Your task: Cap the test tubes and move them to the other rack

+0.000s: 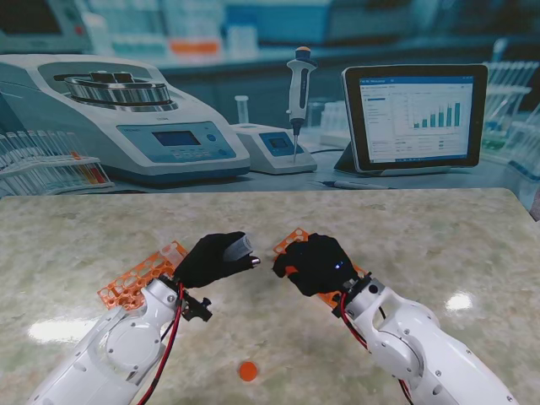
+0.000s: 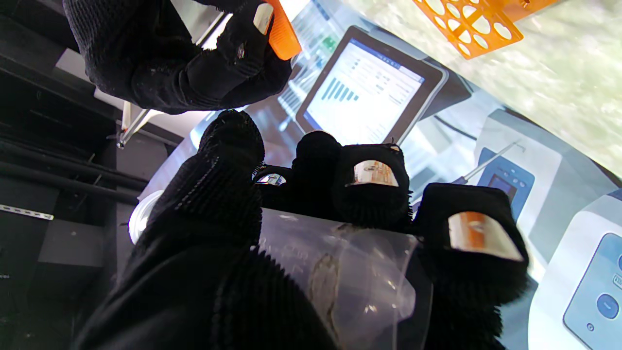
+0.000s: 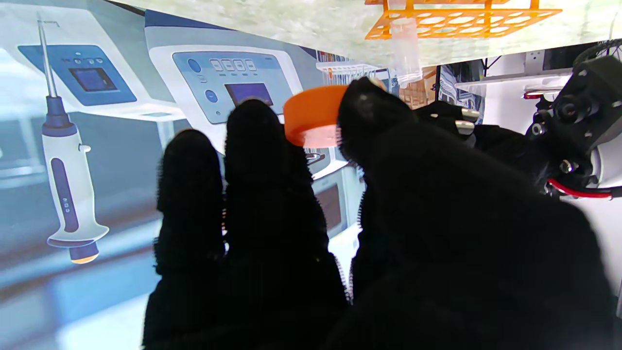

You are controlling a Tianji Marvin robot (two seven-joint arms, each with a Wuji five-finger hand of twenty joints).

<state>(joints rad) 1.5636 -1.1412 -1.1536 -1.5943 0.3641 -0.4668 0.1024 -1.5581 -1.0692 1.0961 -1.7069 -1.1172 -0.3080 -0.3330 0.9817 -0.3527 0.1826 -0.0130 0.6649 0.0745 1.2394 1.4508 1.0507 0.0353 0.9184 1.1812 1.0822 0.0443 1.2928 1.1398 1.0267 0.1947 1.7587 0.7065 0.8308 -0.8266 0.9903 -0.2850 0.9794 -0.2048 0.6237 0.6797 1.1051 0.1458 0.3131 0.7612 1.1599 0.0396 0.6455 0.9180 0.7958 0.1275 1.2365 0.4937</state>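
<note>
Loose orange cap (image 1: 247, 370), bottom centre of stand view, on marble table (image 1: 439, 245), untouched. Left hand (image 1: 213, 260), centre frame: fingers wrapped round clear test tube (image 1: 239, 246), held off table, open mouth toward right hand (image 1: 318, 263). Right hand: thumb + fingers pinching 2nd orange cap (image 3: 311, 116), close to tube mouth, not yet on. Racks: left orange rack (image 1: 139, 277) mid-left, partly under left arm; right orange rack (image 1: 294, 240) behind right hand, mostly hidden. Risk: cap meets rim tilted → jams or pops free; smooth tube may slide in glove when pushed. Obstruction: none betw. hands; arms crowd both racks. Backdrop: lab poster w/ tablet (image 1: 415, 116), pipette (image 1: 299, 84).
</note>
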